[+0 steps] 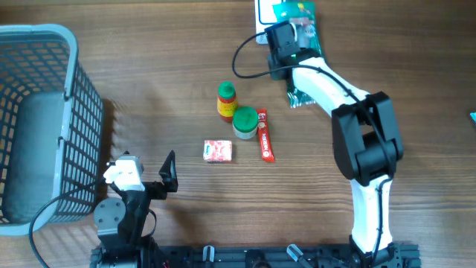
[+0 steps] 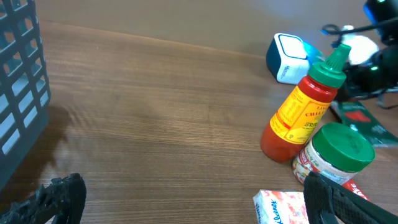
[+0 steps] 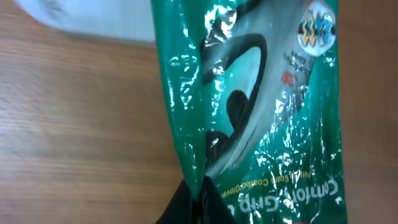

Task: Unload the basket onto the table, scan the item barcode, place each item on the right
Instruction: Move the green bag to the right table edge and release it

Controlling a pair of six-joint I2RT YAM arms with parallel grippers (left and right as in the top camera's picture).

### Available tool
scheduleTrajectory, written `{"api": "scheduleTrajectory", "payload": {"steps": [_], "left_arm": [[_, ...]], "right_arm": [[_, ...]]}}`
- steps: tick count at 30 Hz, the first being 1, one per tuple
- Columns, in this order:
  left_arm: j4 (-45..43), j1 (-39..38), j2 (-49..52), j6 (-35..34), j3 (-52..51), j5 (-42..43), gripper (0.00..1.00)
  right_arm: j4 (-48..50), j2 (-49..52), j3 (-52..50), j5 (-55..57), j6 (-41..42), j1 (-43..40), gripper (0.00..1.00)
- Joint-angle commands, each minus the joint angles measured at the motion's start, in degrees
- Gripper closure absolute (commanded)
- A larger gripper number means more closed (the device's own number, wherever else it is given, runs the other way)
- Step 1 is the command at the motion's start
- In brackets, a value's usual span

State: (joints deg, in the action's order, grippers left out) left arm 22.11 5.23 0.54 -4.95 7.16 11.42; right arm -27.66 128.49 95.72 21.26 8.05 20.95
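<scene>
The right pincer (image 3: 198, 200) is gripping a glossy green packet (image 3: 249, 112), its jaws pinching one long side edge. It is holding the packet at the far edge of the tabletop (image 1: 149, 67), right of centre. A white scanner (image 2: 287, 57) with a blue glow is sitting there too, and in the overhead view the packet is lying just beside it and partly over it.

Judging from this, pick-up is done and the packet is being presented to the scanner. The right wrist view is showing only the packet's printed front, with no barcode visible. I cannot tell whether the code is facing the scanner window or whether a read is registering. The packet may need turning until the scanner catches the code.

The left pincer (image 1: 167, 175) is hanging wide open and empty near the near left corner, beside the grey basket (image 1: 71, 45). That arm is taking no part in the scan at present.

Four other goods are waiting near the middle of the tabletop:
- a red sauce bottle (image 1: 226, 100)
- a green-lidded jar (image 1: 245, 121), touching or just beside the bottle
- a red stick packet (image 1: 265, 135)
- a small pink box (image 1: 218, 151)

If those count as well, most of the job is remaining.
</scene>
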Motion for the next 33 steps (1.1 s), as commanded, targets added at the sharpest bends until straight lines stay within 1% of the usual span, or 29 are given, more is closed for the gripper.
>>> {"api": "scheduleTrajectory", "payload": {"steps": [1,3,7,10,15,19,21,24,28,30,31,32,33], "left_arm": [[-0.2,-0.3,-0.2,1.1,-0.6,-0.4,0.0],[-0.2,-0.3,-0.2,1.1,-0.6,-0.4,0.0],[-0.2,-0.3,-0.2,1.1,-0.6,-0.4,0.0],[-0.2,-0.3,-0.2,1.1,-0.6,-0.4,0.0],[-0.2,-0.3,-0.2,1.1,-0.6,-0.4,0.0],[-0.2,-0.3,-0.2,1.1,-0.6,-0.4,0.0],[-0.2,-0.3,-0.2,1.1,-0.6,-0.4,0.0],[-0.2,-0.3,-0.2,1.1,-0.6,-0.4,0.0],[-0.2,-0.3,-0.2,1.1,-0.6,-0.4,0.0],[-0.2,-0.3,-0.2,1.1,-0.6,-0.4,0.0],[-0.2,-0.3,-0.2,1.1,-0.6,-0.4,0.0],[-0.2,-0.3,-0.2,1.1,-0.6,-0.4,0.0],[-0.2,-0.3,-0.2,1.1,-0.6,-0.4,0.0]], "right_arm": [[-5.4,-7.3,1.1,2.0,10.4,-5.0,0.95],[-9.4,-8.4,1.1,3.5,13.2,-7.9,0.96],[-14.4,-8.2,0.6,4.4,12.9,-15.2,0.96],[-14.4,-7.9,-0.4,4.9,13.2,-22.5,0.96],[-13.5,-7.9,-0.7,2.1,13.0,-33.9,0.96],[-11.9,-7.9,-0.7,-5.4,13.0,-41.0,0.96],[-11.0,-7.9,-0.7,-8.6,12.9,-43.6,0.96],[-11.3,-7.9,-0.7,-9.1,12.6,-46.7,0.94],[-12.5,-8.0,-0.7,-6.3,12.5,-49.2,0.88],[-12.8,-8.3,0.0,-3.3,12.3,-50.2,0.82],[-13.0,-8.5,0.3,-2.9,11.5,-50.5,0.75],[-13.1,-9.2,0.8,-2.9,10.1,-50.8,0.6],[-13.2,-9.6,1.1,-3.1,9.9,-50.8,0.4]]}}
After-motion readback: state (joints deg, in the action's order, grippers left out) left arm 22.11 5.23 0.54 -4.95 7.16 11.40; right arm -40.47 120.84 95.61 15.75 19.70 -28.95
